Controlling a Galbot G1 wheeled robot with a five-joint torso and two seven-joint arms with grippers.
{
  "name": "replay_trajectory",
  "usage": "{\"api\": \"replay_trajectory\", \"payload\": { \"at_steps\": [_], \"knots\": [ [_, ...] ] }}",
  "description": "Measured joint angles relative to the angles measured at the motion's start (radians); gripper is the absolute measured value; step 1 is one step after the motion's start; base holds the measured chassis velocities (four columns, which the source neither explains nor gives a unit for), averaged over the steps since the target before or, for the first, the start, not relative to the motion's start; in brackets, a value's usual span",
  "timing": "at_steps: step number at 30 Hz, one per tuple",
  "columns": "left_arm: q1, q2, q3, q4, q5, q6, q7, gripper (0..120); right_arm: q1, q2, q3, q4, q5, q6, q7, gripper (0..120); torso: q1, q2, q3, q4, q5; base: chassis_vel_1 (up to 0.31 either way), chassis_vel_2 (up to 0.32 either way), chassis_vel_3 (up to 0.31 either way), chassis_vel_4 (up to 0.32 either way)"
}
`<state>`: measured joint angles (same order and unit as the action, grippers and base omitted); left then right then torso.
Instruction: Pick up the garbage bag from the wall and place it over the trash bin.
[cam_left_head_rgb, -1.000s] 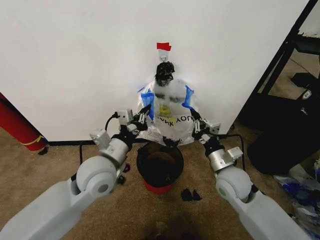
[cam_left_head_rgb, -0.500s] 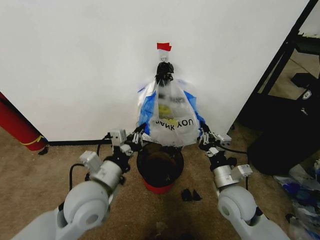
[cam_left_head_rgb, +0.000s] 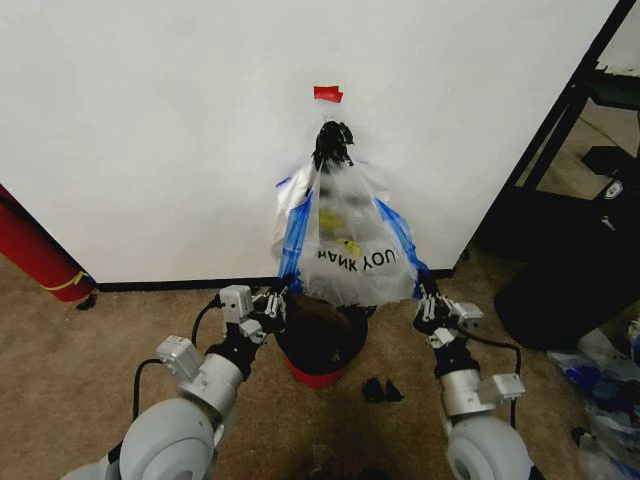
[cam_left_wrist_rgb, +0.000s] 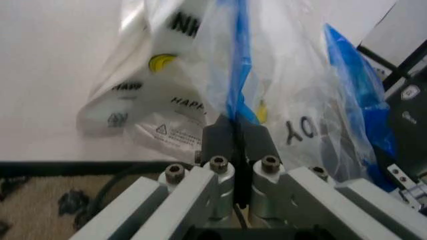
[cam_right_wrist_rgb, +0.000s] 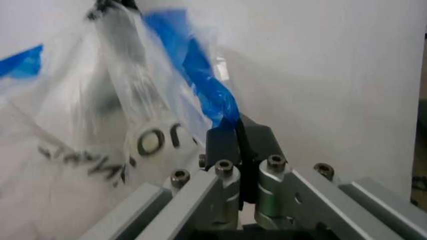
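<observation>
Grippers both low by the bin. Left gripper (cam_left_wrist_rgb: 235, 135) is clamped tight on the blue side stripe of the garbage bag (cam_left_head_rgb: 345, 245), fingers pinched w/ plastic between; right gripper (cam_right_wrist_rgb: 239, 137) same on the opposite blue edge. Bag's lower end is stretched wide between them, just over the trash bin (cam_left_head_rgb: 320, 345), which sits on the carpet (cam_left_head_rgb: 80, 360) against the wall (cam_left_head_rgb: 160, 130). Top of bag is bunched on the hook (cam_left_head_rgb: 331, 133), under a bit of red tape (cam_left_head_rgb: 327, 93). Print reads upside down.
</observation>
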<state>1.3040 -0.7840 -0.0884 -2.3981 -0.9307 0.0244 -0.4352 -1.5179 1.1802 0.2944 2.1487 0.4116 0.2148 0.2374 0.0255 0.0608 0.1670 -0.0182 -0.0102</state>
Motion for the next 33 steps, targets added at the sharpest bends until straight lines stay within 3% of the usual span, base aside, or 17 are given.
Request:
{"api": "replay_trajectory", "payload": {
  "at_steps": [33],
  "knots": [
    [0.164, 0.010, -0.009, -0.044, 0.102, 0.010, 0.018, 0, -0.166, -0.016, 0.022, 0.042, -0.068, 0.025, 0.011, 0, 0.000, 0.000, 0.000, 0.0001, 0.0001, 0.000, 0.000, 0.000, 0.000]
  ]
}}
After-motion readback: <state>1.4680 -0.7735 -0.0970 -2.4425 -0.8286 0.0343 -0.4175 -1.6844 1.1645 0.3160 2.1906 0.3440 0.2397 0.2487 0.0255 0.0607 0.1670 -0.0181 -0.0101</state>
